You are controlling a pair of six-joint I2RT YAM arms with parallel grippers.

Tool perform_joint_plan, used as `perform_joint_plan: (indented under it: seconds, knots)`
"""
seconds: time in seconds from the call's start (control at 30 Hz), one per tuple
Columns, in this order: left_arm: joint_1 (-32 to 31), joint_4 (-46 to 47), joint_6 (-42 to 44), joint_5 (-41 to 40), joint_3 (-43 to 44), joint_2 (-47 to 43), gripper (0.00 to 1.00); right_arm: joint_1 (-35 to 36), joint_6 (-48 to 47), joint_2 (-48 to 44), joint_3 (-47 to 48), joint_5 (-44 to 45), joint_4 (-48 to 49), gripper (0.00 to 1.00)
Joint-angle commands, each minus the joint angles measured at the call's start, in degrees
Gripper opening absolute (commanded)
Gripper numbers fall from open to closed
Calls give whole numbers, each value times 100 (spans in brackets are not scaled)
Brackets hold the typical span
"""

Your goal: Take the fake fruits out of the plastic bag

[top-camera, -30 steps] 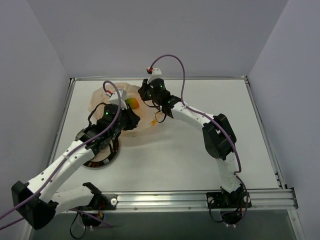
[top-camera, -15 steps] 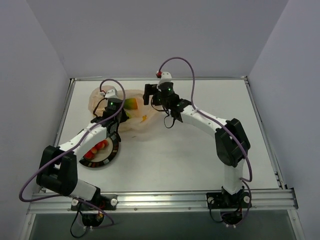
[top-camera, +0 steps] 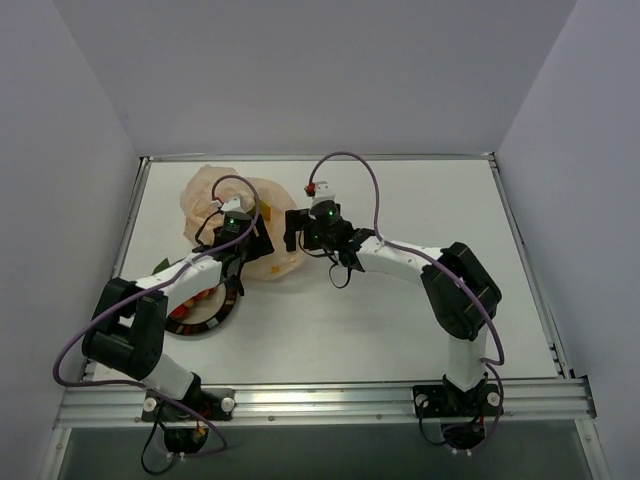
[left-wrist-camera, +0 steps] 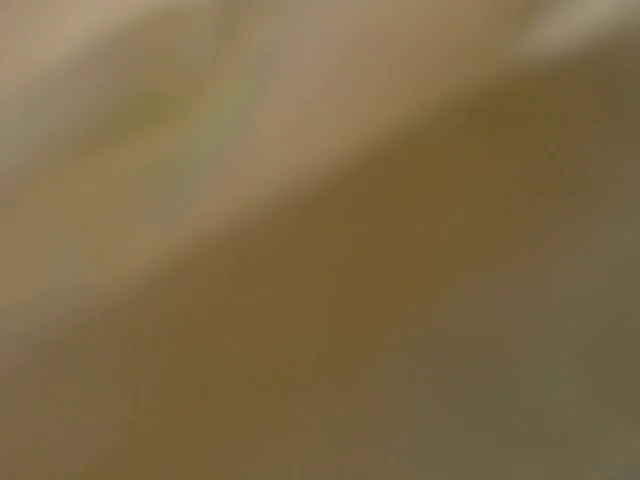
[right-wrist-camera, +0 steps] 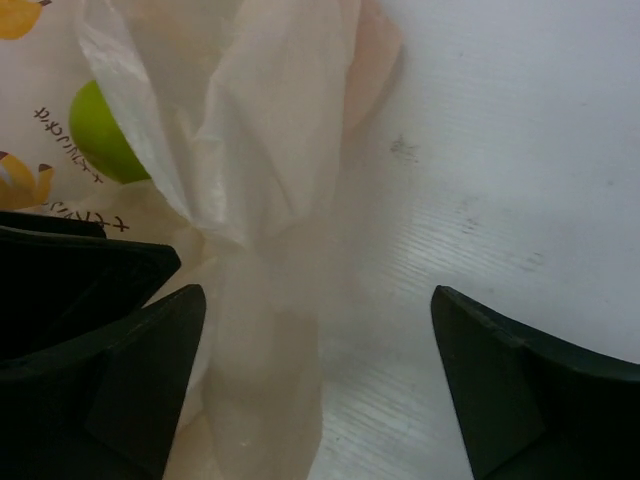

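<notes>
Now working over a white, faintly ribbed table, matte and lightly scuffed. Heaped at its far left, a thin crinkly peach bag, translucent, gathered into a soft twisted fold at the near right corner. Next to that, toward the near edge, a round dark-rimmed plate carrying small glossy red pieces, so judged partly unloaded already.

Brought the right claw down from the far side within the last second to that twisted fold. Spread wide in its own wrist view, with film lying loose between the black wedge fingers, not pinched. Pulled the left claw in over the bag's middle; cannot tell whether spread or closed, with its wrist view nothing but smeared tan, probably pressed against film.

Lost sight from above of part of the orange-green fruit visible half a second ago, likely beneath the left claw. Showing through the film at the right wrist, a smooth round green fruit, inside the bag. Smallest, yellow banana prints. Reads as bracing the bag before reaching in.
</notes>
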Motion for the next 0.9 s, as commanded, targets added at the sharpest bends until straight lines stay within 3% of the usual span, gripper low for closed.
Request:
perform_joint_plan:
  seconds: [0.0, 0.07, 0.1, 0.2, 0.4, 0.5, 0.87]
  knots:
    - [10, 269, 5, -122, 86, -172, 70, 35, 191, 216, -76, -432, 698, 83]
    - [19, 295, 5, -262, 69, -251, 71, 26, 253, 234, -155, -345, 752, 56]
    - [27, 304, -21, -306, 77, -278, 71, 26, 262, 199, -216, -318, 821, 32]
    - [80, 383, -91, -350, 147, -331, 71, 26, 271, 32, -524, 112, 866, 8]
    - [124, 409, -363, -947, 209, -208, 72, 87, 183, -162, -762, 174, 840, 4]
    - [203, 682, -408, -1080, 253, -15, 66, 192, 139, -197, -762, 244, 822, 4]
    - [370, 620, -469, -1362, 991, 917, 66, 289, 51, -293, -858, 297, 822, 4]
